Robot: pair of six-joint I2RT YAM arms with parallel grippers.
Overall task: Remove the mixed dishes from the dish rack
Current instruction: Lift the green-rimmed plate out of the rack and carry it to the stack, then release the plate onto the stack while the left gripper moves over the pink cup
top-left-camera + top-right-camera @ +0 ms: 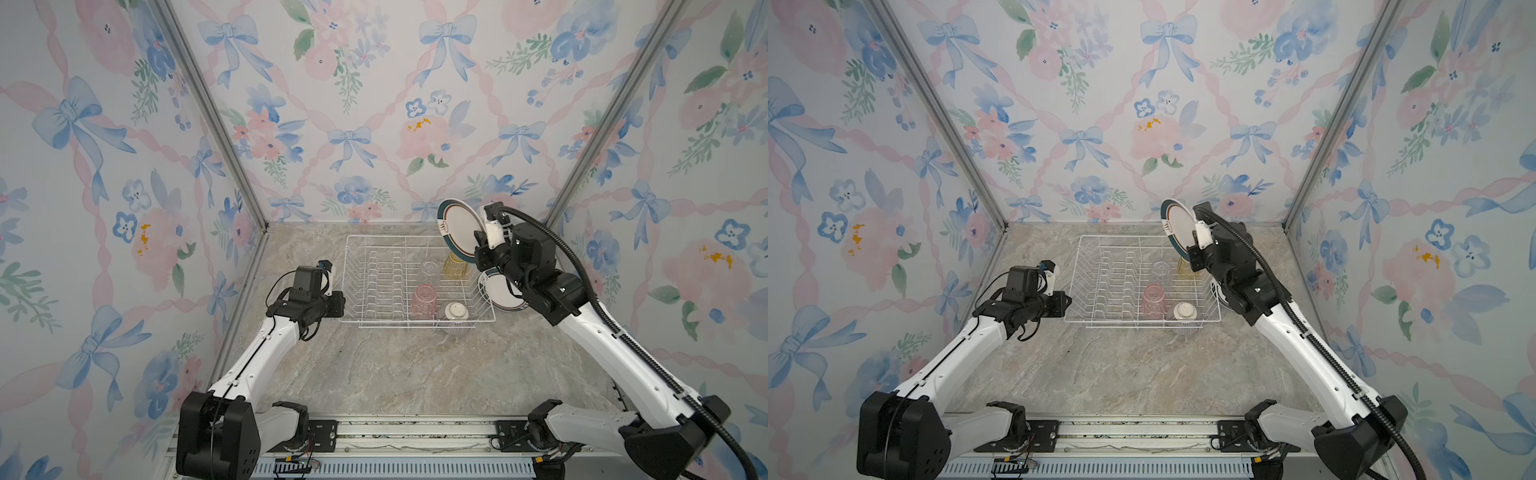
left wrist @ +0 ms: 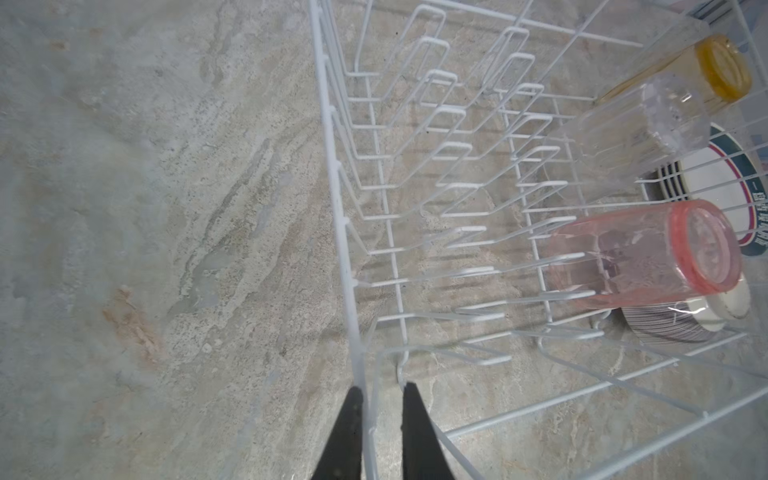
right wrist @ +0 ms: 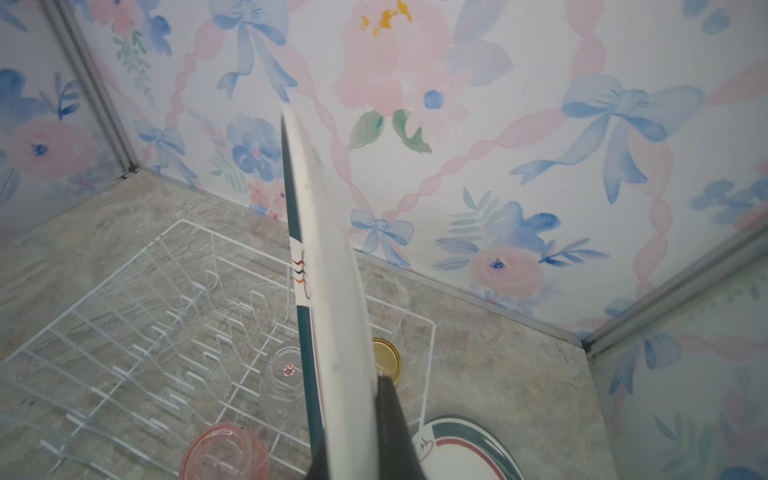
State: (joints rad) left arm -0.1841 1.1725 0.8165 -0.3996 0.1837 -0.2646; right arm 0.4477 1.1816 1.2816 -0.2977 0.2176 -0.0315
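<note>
My right gripper (image 1: pixel 481 240) (image 3: pixel 353 399) is shut on the edge of a white plate (image 1: pixel 459 226) (image 3: pixel 328 270) with a dark rim, held upright above the far right corner of the dish rack (image 1: pixel 415 321) (image 2: pixel 332 166). Upside down in the rack stand a pink tumbler (image 1: pixel 424 301) (image 2: pixel 648 253), a clear tumbler (image 1: pixel 429 270) and a yellow tumbler (image 1: pixel 454 266). A striped bowl (image 1: pixel 456 316) sits upturned in its near right corner. My left gripper (image 2: pixel 383 388) is at the rack's left rim, jaws slightly open astride the rim wire.
A stack of rimmed plates (image 1: pixel 498 291) (image 3: pixel 465 453) lies on the marble counter (image 1: pixel 395 374) just right of the rack, under my right arm. Floral walls close in the counter at the back and on both sides.
</note>
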